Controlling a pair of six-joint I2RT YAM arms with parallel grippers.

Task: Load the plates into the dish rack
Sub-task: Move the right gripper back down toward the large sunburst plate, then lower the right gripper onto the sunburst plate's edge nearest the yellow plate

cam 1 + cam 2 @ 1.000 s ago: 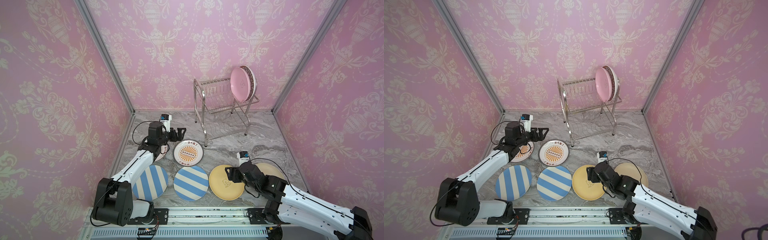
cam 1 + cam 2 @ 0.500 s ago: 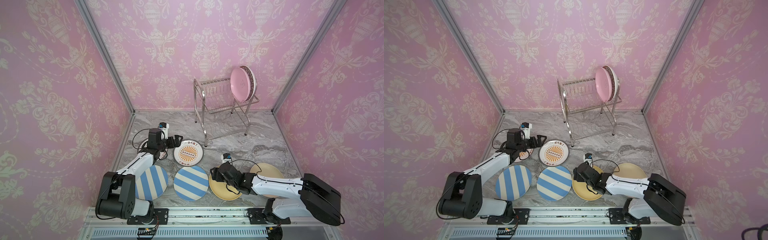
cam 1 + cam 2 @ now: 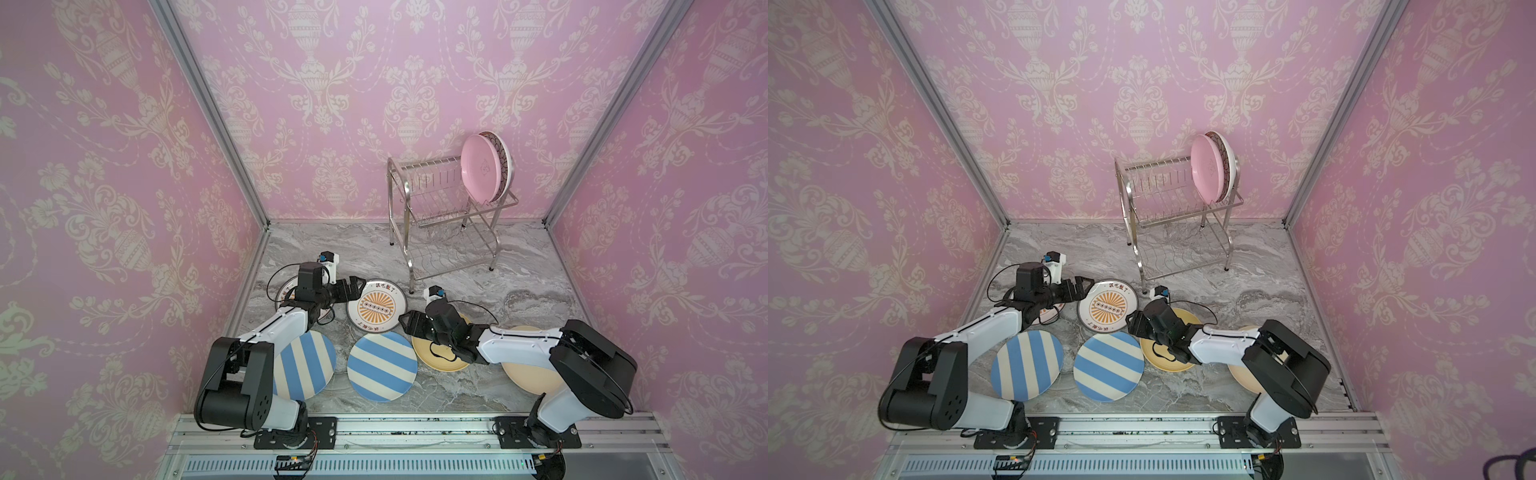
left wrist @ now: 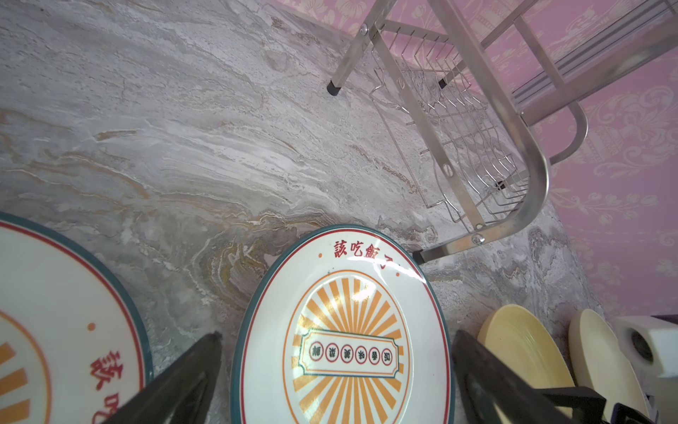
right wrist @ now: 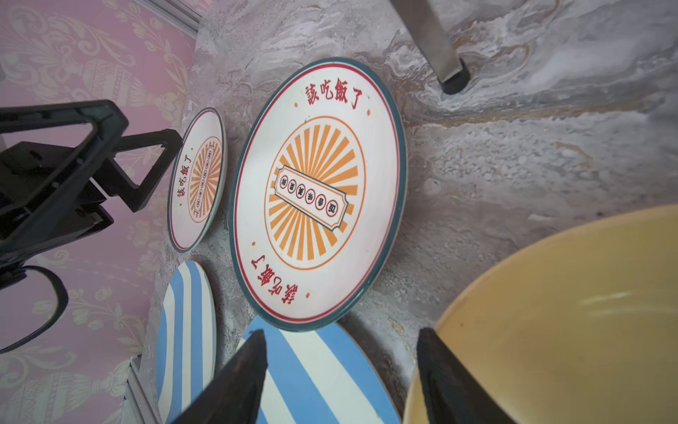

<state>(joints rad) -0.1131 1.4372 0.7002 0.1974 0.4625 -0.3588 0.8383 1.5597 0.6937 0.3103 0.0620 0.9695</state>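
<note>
The steel dish rack [image 3: 451, 216] stands at the back. A pink plate [image 3: 478, 168] and a dark scale-patterned plate [image 3: 503, 154] stand upright at the right end of its top shelf. On the marble lie two sunburst plates [image 3: 376, 306] [image 3: 286, 293], two striped plates [image 3: 307, 365] [image 3: 382, 365], a yellow plate [image 3: 436, 357] and a beige plate [image 3: 528, 374]. My left gripper [image 3: 357, 286] is open and low at the left rim of the middle sunburst plate [image 4: 341, 330], which lies below its fingers [image 4: 205, 352]. My right gripper [image 3: 405, 322] is open, one finger over the striped plate [image 5: 315, 367], the other over the yellow plate's [image 5: 568, 312] rim.
Pink patterned walls close in the left, back and right sides. The rack's front leg [image 3: 411, 286] stands just behind the middle sunburst plate. An aluminium rail [image 3: 395, 428] runs along the front edge. The left arm lies over the far-left sunburst plate; the right arm crosses the beige plate.
My right gripper has swung left and down, from over the yellow plate to the gap beside the striped plate. My left gripper has dropped towards the middle sunburst plate's left rim.
</note>
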